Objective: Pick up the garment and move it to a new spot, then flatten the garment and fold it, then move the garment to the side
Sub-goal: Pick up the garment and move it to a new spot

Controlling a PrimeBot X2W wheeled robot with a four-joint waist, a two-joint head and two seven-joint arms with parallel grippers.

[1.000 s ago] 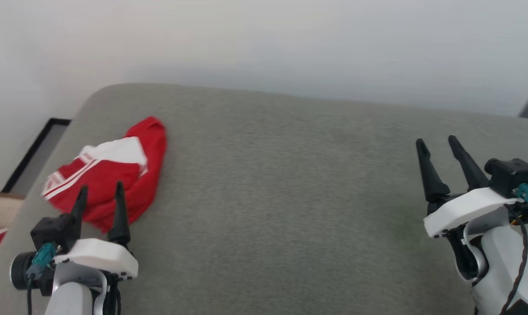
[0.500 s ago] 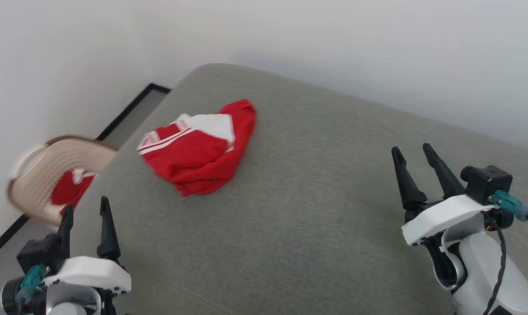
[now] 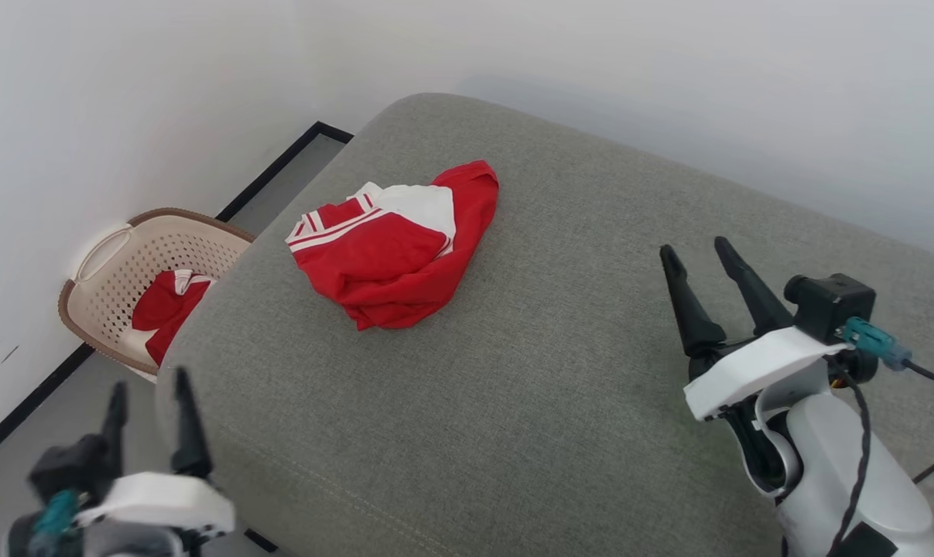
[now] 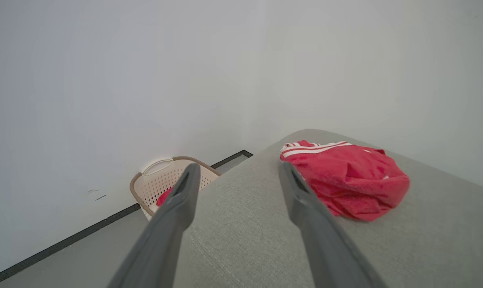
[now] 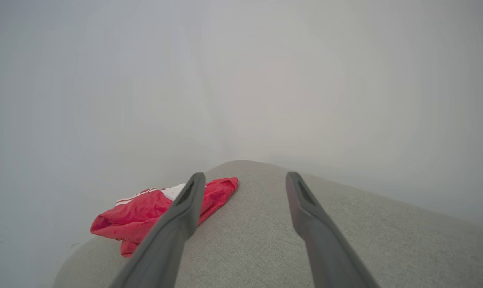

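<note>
Grey woven cushion (image 3: 513, 402), rounded at its corners; the head camera has swung left, bringing a perforated beige basket (image 3: 153, 251) with red cloth (image 3: 165, 309) fully into view. The garment (image 3: 393, 251), a crumpled red heap with a white panel and striped trim, lies unmoved near the cushion's far left corner. Left gripper (image 3: 148, 381) and right gripper (image 3: 694, 245): fingers spread, empty, apart from it.

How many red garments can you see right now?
2: a crumpled red-and-white jersey on the grey fabric cushion, another red garment inside the beige perforated basket; more may lie beneath it.
</note>
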